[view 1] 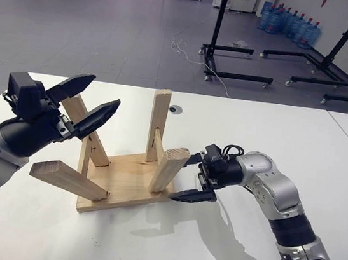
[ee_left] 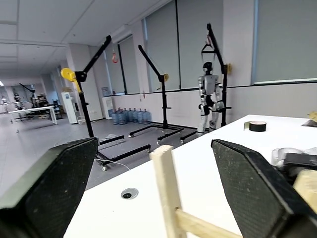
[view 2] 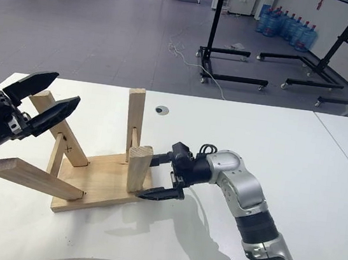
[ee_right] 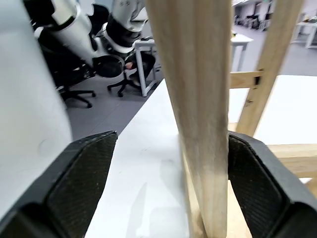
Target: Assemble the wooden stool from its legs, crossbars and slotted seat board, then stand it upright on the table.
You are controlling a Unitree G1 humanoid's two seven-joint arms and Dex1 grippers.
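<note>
While the stool point(view 1: 117, 174) lies upside down near the centre of the worktop point(view 1: 269, 136), its seat board point(view 1: 123, 197) rests flat w/ four legs pointing up, the L-side pair splayed outward. R claw point(view 1: 181, 176) is released, fingers straddling the near-R leg point(view 1: 169, 168); one pad point(ee_right: 257, 198) sits just beside or against the wood, the other pad point(ee_right: 74, 188) apart from it. L claw point(view 1: 104, 92) is also released, held at the upper end of the far-L leg point(view 1: 98, 149); contact there can't be told.
</note>
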